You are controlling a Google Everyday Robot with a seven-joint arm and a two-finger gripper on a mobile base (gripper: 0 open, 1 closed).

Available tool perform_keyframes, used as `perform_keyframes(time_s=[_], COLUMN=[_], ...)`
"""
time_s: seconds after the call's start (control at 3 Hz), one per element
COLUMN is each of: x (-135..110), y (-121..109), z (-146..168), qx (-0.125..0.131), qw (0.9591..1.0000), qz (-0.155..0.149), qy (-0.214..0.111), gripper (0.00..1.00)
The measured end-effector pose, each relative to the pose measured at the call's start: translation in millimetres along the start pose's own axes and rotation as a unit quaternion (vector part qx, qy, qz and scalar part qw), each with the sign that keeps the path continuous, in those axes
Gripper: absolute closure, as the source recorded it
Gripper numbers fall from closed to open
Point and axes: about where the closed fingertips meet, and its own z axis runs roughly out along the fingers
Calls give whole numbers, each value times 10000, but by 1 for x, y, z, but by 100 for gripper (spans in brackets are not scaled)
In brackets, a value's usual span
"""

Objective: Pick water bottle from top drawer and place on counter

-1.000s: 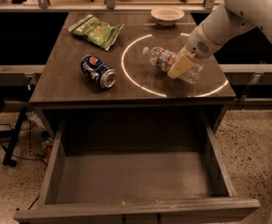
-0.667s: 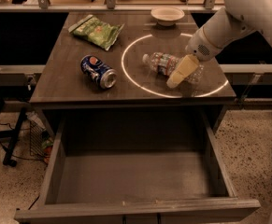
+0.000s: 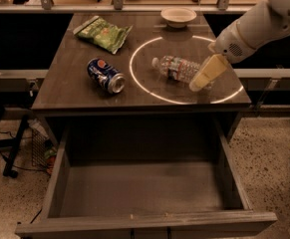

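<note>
While the water bottle (image 3: 177,67) lies toward the counter (image 3: 70,78) right edge, the gripper (image 3: 205,75) hovers at its base, open and not holding it.

Speckled floor (image 3: 269,148), dim rm, pale rail (image 3: 144,8) behind.

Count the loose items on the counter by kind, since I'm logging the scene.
bottle: 1
can: 1
snack bag: 1
bowl: 1
Total: 4, all on the counter; the gripper is at the bottle's base end.
</note>
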Motion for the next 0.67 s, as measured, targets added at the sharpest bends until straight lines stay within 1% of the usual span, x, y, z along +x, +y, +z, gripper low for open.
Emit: perform_keyframes(time_s=[0.33, 0.67], x=[-9, -2], y=[29, 58], z=[-101, -199], qx=[377, 974], qw=[9948, 9800], qz=[-388, -768], qy=[-860, -1553], gripper=[0, 0])
